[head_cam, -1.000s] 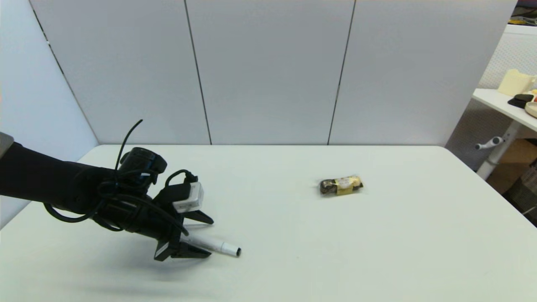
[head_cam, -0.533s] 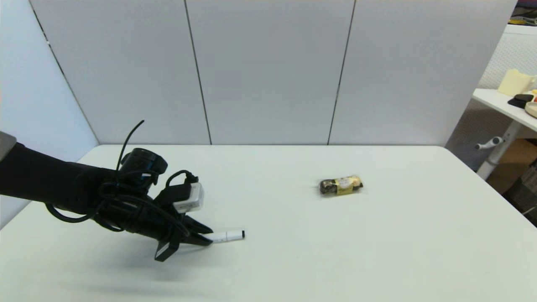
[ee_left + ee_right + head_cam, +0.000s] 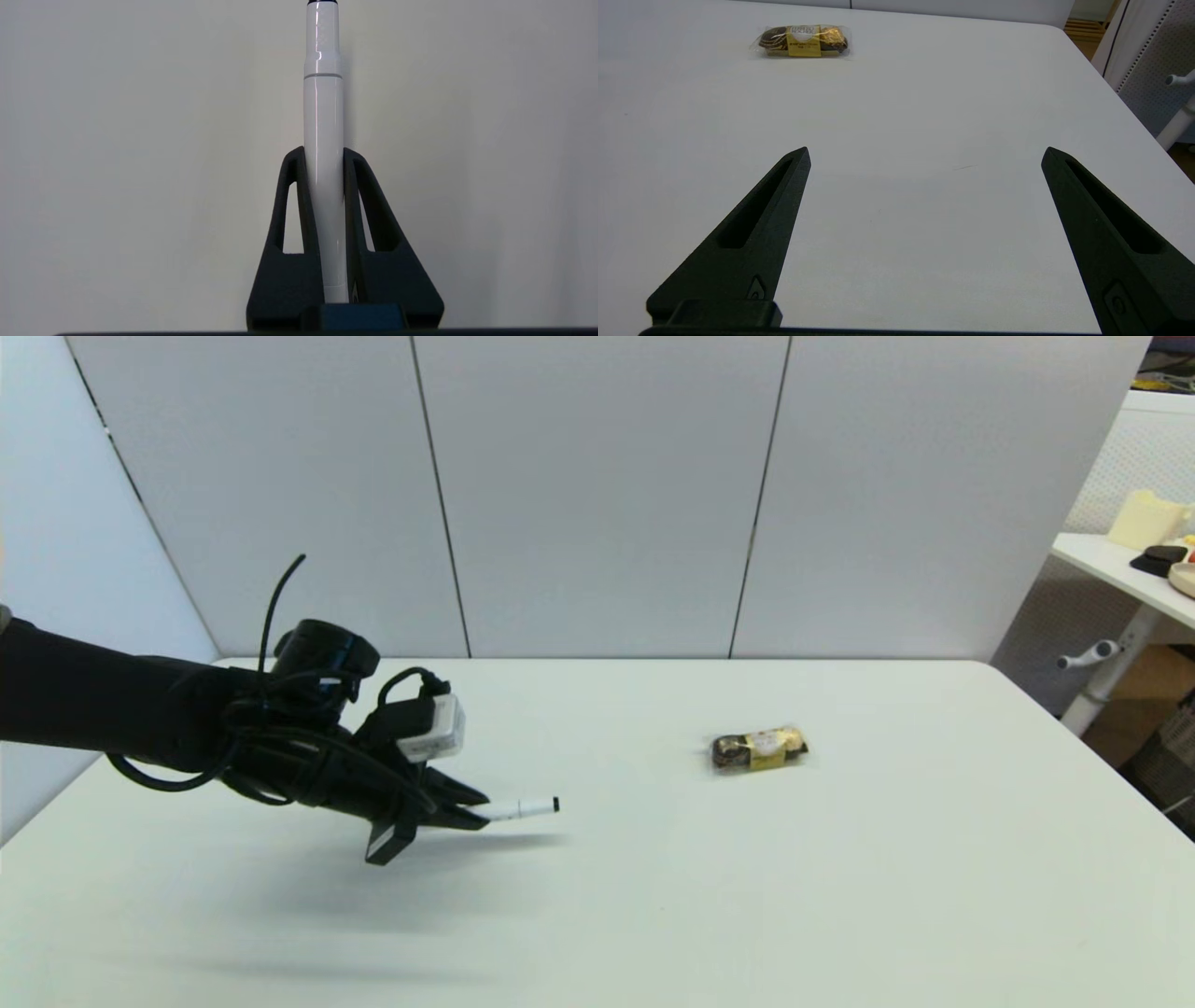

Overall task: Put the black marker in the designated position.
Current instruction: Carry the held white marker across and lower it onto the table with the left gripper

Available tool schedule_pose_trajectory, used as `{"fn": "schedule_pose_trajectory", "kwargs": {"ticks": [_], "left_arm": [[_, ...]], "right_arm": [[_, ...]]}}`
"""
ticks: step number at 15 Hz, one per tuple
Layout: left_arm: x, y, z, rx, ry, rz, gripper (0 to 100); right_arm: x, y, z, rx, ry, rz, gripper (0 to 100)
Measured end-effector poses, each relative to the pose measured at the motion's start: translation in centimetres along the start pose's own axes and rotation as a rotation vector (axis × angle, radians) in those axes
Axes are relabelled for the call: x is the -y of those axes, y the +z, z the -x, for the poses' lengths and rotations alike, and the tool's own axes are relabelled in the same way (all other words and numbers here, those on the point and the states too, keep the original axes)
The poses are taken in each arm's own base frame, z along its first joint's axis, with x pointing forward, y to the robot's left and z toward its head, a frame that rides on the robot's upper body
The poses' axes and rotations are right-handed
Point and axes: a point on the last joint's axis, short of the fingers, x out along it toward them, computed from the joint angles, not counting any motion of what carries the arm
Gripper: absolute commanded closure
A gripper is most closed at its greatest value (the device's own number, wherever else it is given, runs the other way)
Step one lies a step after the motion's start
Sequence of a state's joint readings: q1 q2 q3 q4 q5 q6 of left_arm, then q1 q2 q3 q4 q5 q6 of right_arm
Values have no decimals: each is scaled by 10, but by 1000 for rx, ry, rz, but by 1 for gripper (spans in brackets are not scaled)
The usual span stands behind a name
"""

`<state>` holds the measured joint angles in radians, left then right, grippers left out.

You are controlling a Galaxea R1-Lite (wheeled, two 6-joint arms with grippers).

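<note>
My left gripper (image 3: 471, 810) is shut on the black marker (image 3: 525, 807), a slim white pen with a black tip, and holds it above the table's left half. The pen sticks out rightward past the fingertips, and its shadow lies on the table below. In the left wrist view the marker (image 3: 323, 140) runs straight out between the two black fingers (image 3: 362, 186) of the left gripper (image 3: 322, 156), which clamp its barrel. The right gripper (image 3: 924, 156) shows only in its own wrist view, open over bare table near the front right. The designated position carries no mark I can see.
A gold-and-brown snack packet (image 3: 760, 749) lies right of the table's centre, also seen as the packet (image 3: 802, 41) far beyond the right fingers. The white table (image 3: 840, 896) ends at the wall panels behind. A side table (image 3: 1134, 569) with objects stands off to the right.
The left gripper closed on the marker, which lay on the table a second ago, then lifted it up and slightly rightward; the pen now hangs clear of the surface.
</note>
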<state>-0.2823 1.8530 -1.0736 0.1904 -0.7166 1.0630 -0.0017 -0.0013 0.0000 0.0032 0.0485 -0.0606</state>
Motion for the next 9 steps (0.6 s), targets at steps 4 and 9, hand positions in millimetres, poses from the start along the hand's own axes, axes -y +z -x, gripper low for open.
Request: {"fn": "schedule_pose_trajectory", "kwargs": {"ticks": [4, 9], "left_arm": [[-16, 42, -4, 67, 37, 32, 100], [-39, 75, -28, 114, 49, 34, 100]], "right_arm": [[0, 0, 0, 0, 0, 0, 0], [0, 0, 0, 0, 0, 0, 0]]}}
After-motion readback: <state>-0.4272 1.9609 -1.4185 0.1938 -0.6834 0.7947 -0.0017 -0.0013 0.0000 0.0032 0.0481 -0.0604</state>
